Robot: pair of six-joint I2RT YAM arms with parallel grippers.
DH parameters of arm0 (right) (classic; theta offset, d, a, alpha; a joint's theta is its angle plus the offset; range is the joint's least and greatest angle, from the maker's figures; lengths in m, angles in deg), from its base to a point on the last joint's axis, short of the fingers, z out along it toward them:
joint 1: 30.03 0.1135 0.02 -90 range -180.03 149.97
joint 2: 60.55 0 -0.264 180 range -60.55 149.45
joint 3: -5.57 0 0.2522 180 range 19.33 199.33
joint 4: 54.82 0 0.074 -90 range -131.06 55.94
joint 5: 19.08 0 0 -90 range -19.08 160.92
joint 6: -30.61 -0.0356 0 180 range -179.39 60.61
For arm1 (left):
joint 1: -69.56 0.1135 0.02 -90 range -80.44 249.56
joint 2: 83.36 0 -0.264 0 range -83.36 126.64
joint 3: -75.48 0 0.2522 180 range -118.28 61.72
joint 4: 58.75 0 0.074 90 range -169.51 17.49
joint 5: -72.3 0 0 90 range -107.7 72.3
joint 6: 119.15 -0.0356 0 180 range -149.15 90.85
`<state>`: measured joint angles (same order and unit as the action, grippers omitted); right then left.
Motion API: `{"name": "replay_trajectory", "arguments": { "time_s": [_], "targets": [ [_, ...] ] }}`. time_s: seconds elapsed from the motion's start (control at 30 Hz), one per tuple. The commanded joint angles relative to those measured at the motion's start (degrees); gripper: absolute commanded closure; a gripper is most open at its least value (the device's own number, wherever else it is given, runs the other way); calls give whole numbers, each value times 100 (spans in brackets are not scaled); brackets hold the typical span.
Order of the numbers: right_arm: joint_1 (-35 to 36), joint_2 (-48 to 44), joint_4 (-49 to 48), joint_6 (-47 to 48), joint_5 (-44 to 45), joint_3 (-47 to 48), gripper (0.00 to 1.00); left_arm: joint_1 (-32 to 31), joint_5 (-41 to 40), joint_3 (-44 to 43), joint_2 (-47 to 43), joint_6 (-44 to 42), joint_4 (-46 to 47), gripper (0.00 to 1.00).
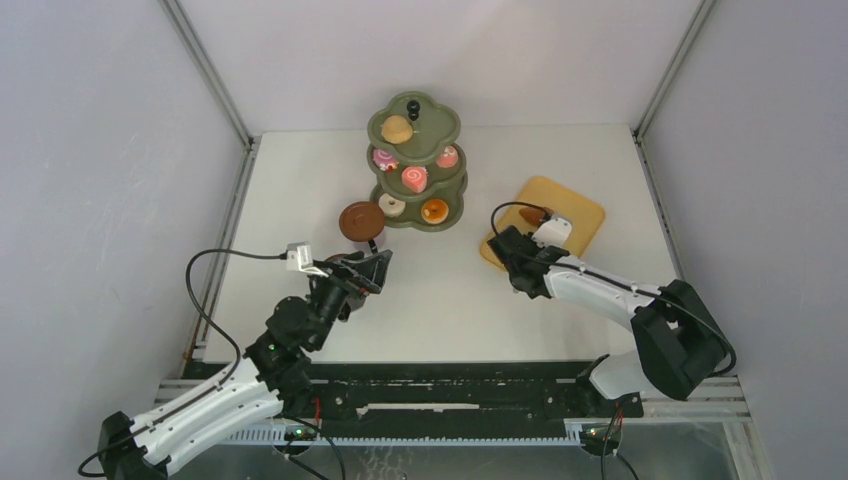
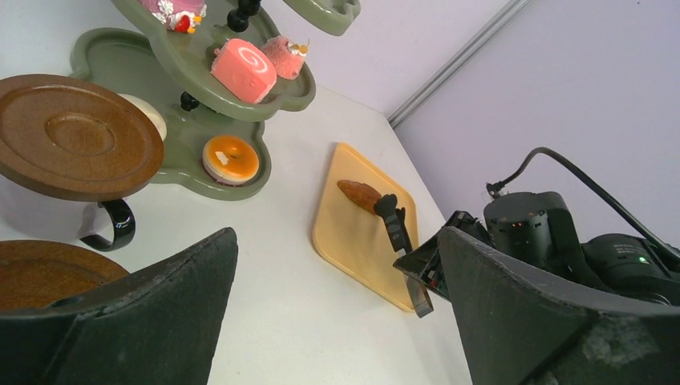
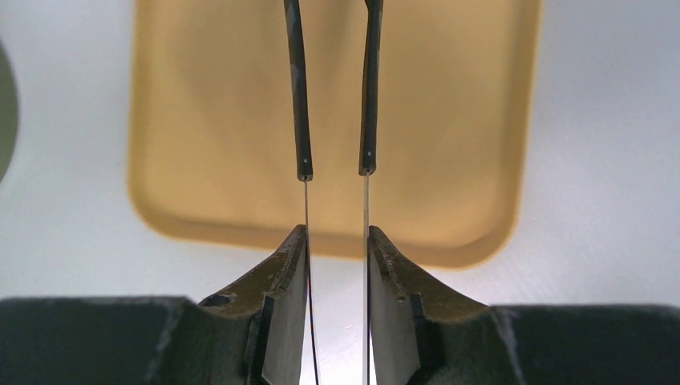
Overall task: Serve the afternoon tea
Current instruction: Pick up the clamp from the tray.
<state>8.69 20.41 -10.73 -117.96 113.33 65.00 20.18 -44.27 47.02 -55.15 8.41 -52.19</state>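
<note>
The olive-green three-tier stand [image 1: 447,125] at the back middle carries a brown bun [image 1: 397,128], pink swirl cakes [image 1: 414,179] and small donuts [image 1: 434,210]. One more brown bun [image 1: 532,215] lies on the orange-yellow tray [image 1: 575,210]. My right gripper [image 1: 520,250] is shut on the black tongs [image 3: 298,96], whose tips reach that bun [image 2: 359,193]. A black cup capped by a saucer [image 1: 360,220] stands left of the stand. My left gripper [image 1: 372,270] hovers open just in front of it, holding nothing.
A second brown saucer [image 2: 48,273] shows at the lower left of the left wrist view, beside the black cup handle [image 2: 112,228]. Grey walls and metal frame posts [image 1: 210,70] enclose the white table. The right arm stretches in from the right.
</note>
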Motion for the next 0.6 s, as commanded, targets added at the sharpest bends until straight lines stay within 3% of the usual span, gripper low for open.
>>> {"name": "replay_trajectory", "arguments": {
  "time_s": [0.0, 0.57],
  "targets": [
    [-433, -246, -365, 211, -507, -125, 63, -27, 51, -127, -31, -10, 103, 0],
    [-1627, -296, -1480, 659, -1740, -134, 64, -27, 12, -206, 87, -124, 131, 0]
  ]
}}
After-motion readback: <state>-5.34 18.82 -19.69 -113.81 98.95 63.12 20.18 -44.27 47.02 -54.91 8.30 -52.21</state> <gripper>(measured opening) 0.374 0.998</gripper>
